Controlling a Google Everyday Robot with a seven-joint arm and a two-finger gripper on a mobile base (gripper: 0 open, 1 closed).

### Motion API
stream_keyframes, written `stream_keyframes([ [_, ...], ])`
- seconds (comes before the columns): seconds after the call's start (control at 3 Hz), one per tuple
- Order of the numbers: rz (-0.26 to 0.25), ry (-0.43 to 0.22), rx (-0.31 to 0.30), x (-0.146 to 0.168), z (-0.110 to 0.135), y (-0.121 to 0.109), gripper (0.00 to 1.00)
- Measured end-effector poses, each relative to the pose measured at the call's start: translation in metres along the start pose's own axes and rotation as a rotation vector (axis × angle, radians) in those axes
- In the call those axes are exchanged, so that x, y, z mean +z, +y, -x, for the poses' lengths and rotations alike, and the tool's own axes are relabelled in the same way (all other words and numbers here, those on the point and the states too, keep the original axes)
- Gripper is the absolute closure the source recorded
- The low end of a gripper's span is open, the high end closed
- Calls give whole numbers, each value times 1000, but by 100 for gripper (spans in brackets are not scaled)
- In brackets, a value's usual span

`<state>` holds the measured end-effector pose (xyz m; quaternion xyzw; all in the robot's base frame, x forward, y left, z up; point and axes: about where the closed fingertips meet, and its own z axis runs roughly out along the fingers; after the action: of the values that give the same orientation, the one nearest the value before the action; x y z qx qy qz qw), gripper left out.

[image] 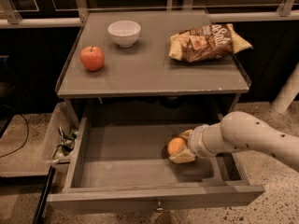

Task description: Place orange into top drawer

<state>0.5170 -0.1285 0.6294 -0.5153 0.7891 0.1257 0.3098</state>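
The orange [176, 145] is a small round fruit held between my gripper's fingers, low inside the open top drawer [117, 160], close to or on its flat bottom, right of the middle. My gripper [181, 147] reaches in from the right on a white arm and is shut on the orange. The drawer is pulled out fully beneath the tabletop; its small knob [159, 206] shows on the front.
On the grey tabletop [154, 71] stand a red apple [92, 58] at the left, a white bowl [124, 32] at the back and a chip bag [208, 43] at the right. A bin with trash [60, 141] sits left of the drawer.
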Motion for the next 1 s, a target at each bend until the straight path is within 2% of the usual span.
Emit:
stream_keyframes([
  [0.33,11,1,-24,34,2,-5,100],
  [0.67,15,0,-27,37,2,-4,81],
  [1.0,15,0,-27,37,2,-4,58],
])
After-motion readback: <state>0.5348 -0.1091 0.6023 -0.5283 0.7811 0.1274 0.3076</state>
